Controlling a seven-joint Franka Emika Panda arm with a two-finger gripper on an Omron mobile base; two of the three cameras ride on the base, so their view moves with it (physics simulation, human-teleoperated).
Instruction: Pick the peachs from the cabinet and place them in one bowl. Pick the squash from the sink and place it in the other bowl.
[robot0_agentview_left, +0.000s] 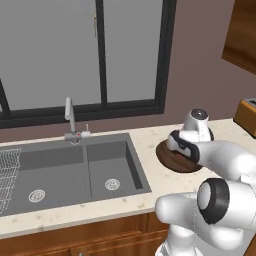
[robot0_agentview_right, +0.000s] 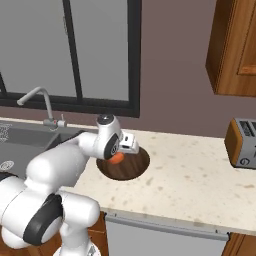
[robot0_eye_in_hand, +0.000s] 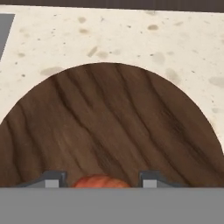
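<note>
The squash, a small orange-red lump, hangs just above the inside of the dark brown bowl on the pale counter. My gripper is shut on it. In the hand view the squash shows between the two fingertips, with the other bowl's wood-grained floor close below. From the left, my hand covers part of this bowl. The sink lies to the left. The cabinet hangs at the upper right. The peachs and the one bowl are out of view.
A curved silver tap stands behind the sink, with a wire rack in its left basin. A toaster sits on the counter to the right of the bowl. Bare counter lies between them.
</note>
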